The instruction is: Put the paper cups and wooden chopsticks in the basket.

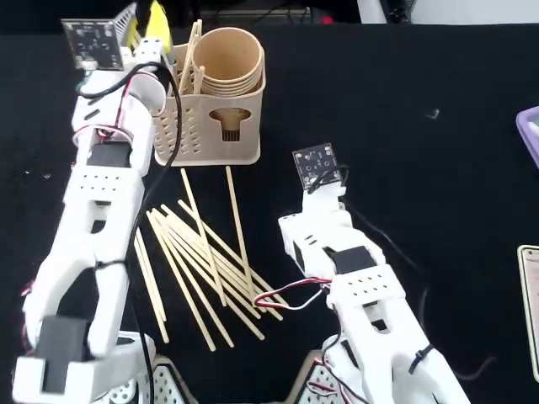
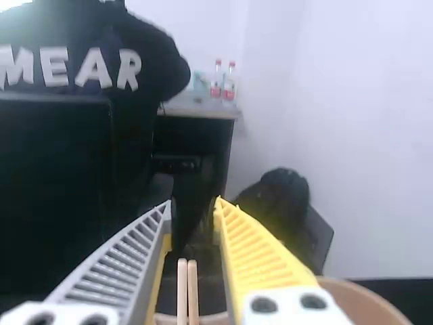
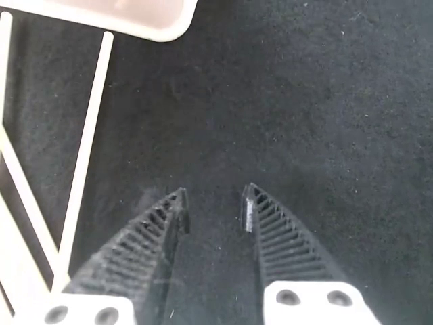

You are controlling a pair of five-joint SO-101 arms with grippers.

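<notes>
The left gripper [image 2: 193, 203] hangs over the basket's [image 1: 210, 126] far left corner with its grey and yellow fingers apart; a pair of chopsticks [image 2: 187, 291] stands upright in the gap between them, with dark space on either side, so the fingers are not closed on it. Just beside the yellow finger curves the rim of the stack of paper cups [image 1: 229, 55], which sits nested in the basket's larger compartment, while a few more upright chopsticks [image 1: 192, 50] lean in the narrow compartment on its left. The right gripper [image 3: 215, 193] hovers low over the black tablecloth [image 1: 404, 168] with its dark fingers spread, holding nothing; it is in front of the basket's near right corner. One long chopstick [image 3: 88, 149] lies on the cloth just beside it. Farther toward the left arm, the loose wooden chopsticks [image 1: 202, 261] lie fanned and crossed in a heap between the two arms. A purple-rimmed object [image 1: 530, 135] shows at the table's far right edge.
</notes>
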